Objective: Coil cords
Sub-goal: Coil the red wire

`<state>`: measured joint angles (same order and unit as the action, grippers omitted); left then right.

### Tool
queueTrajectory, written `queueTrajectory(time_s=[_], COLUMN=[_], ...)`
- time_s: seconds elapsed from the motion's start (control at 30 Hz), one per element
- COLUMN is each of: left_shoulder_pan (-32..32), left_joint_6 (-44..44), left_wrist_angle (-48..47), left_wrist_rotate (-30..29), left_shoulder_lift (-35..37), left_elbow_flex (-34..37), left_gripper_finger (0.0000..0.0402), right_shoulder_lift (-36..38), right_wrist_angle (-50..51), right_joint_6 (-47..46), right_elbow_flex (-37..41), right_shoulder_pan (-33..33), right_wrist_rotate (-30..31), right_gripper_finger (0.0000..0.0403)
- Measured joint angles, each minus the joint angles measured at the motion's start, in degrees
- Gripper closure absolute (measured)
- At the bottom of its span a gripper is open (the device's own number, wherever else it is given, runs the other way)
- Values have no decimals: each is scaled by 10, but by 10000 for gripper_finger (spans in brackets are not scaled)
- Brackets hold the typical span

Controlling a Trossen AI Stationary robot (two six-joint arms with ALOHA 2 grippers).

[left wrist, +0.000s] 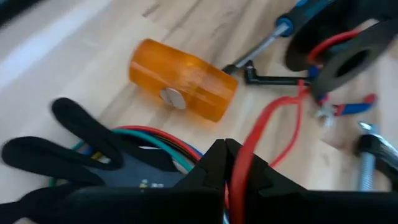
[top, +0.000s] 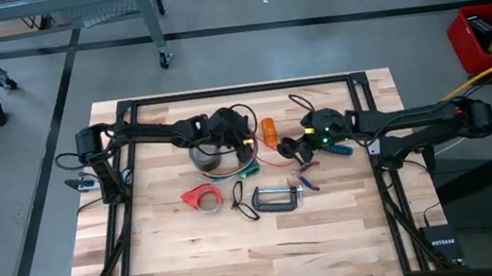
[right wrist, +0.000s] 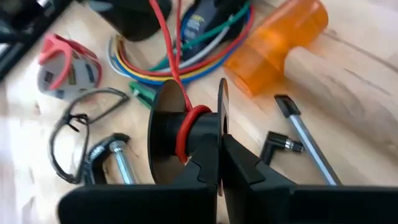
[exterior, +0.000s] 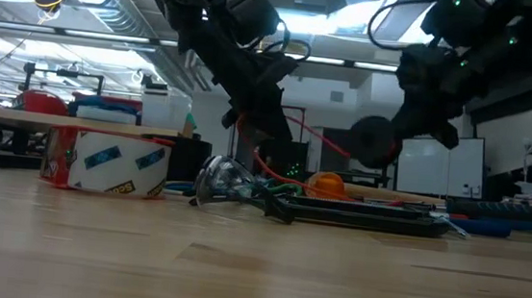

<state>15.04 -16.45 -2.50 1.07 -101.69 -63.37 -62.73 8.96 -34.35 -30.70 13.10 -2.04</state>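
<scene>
Cords — your shut left gripper pinches the red strand, slack toward the spool in your closed right gripper — one tug strips the wraps.

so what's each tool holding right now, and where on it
The left tool is shut on the red cord along its length. The right tool is shut on a black spool at its rim.

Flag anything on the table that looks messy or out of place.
The cords lie in a loose tangle, and one red wire runs off onto a black spool held by the right end effector.
</scene>
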Motion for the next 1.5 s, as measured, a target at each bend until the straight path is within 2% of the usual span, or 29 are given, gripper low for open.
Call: queueTrajectory(time_s=[0.33,0.5,0.7,1.0,1.17,1.37,1.5], left_shoulder_pan=[36,46,54,69,71,70,70], left_joint_6=[4,-3,-53,-140,-168,-198,-209], left_wrist_angle=[-5,-21,3,108,150,181,224], left_wrist_rotate=[232,282,266,206,167,111,98], left_shoulder_lift=[0,0,0,0,1,1,1], left_elbow_flex=[0,0,0,0,0,0,0], left_gripper_finger=[401,401,401,401,401,401,401], right_shoulder_lift=[-12,-12,-12,-12,-19,-67,-119], right_wrist_angle=[14,19,7,1,-41,-88,-93], right_joint_6=[2,2,-1,35,38,36,36], right_elbow_flex=[0,0,0,0,0,-15,-53], right_shoulder_pan=[0,0,0,0,0,0,0], right_wrist_rotate=[13,27,74,92,94,94,95], right_gripper_finger=[398,398,398,398,398,398,398])
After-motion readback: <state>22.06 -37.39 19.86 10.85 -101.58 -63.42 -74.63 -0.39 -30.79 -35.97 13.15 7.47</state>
